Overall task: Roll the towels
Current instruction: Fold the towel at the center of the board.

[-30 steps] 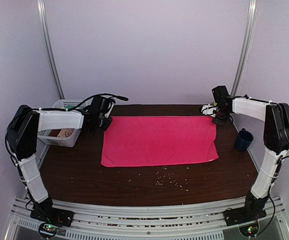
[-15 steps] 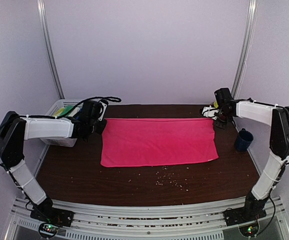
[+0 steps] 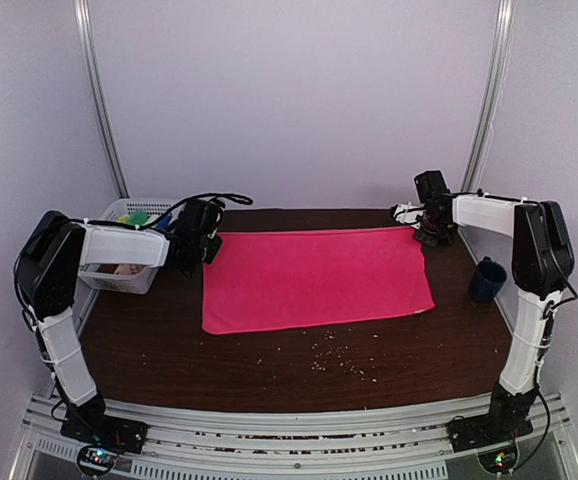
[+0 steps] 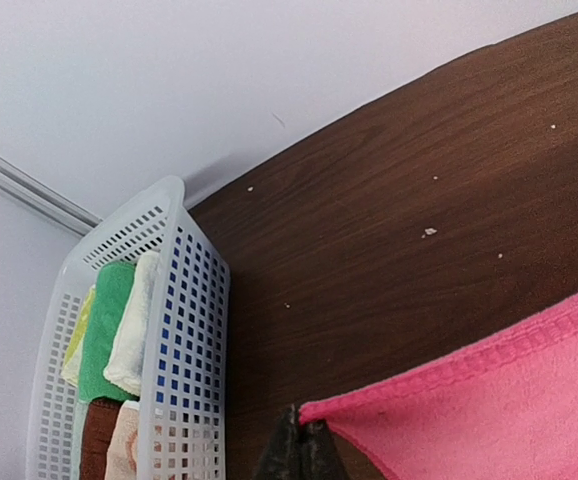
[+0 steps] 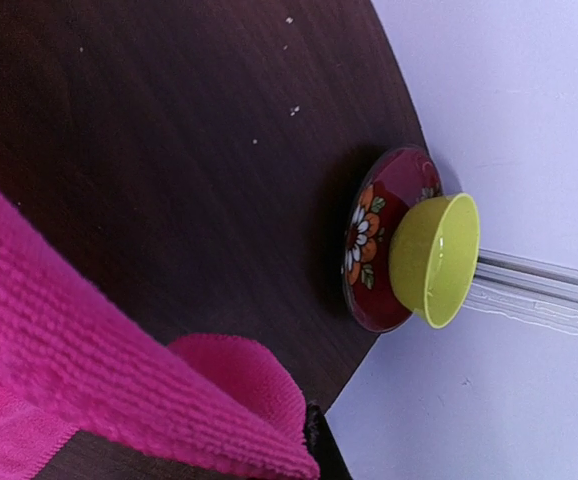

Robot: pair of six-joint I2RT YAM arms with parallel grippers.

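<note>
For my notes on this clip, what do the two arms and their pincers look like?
Both the left arm and right arm have white tubular links joined by bulky black joint housings. The left pincer and right pincer are black, with dark tapered fingertips. Black cables loop over the left wrist. Small green and red lights glow at each base.

Hot pink towel (image 3: pixel 314 278) spread flat, unrolled, far corners pinched.
</note>
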